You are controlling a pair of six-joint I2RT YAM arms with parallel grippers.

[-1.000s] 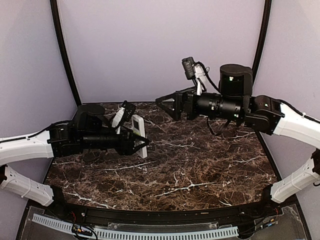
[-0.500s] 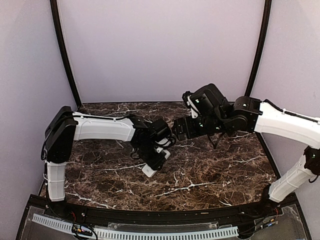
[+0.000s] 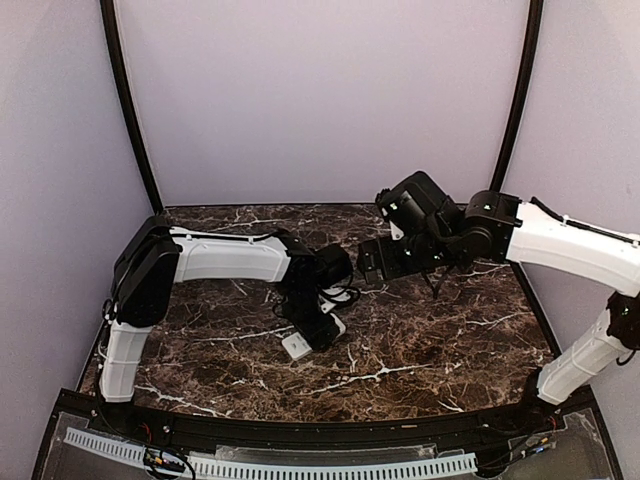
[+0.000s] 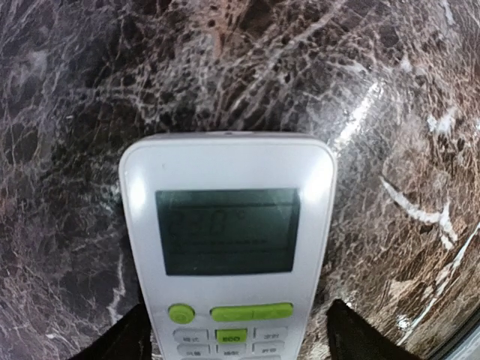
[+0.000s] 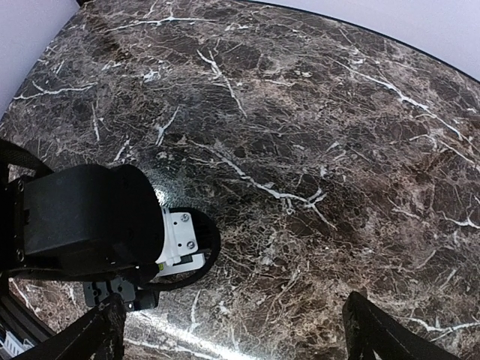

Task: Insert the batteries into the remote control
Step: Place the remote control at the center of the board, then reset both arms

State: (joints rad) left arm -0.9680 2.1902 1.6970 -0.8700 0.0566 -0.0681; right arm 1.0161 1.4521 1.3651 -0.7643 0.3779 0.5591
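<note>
The remote control (image 4: 225, 225) now lies buttons-up on the bench (image 3: 420, 340), and my left tool (image 4: 238, 319) has let go, fingers apart on either side. Farther back my right tool (image 5: 234, 306) hangs wide apart and empty; I think loading is done.

From my left wrist camera: the remote control (image 4: 229, 247) lies face up on the dark marble bench (image 4: 67, 90). It is a slim white plastic body with rounded corners and a grey display at its far end. Below the display sit a round green button, a green bar and rows of small white keys.
</note>
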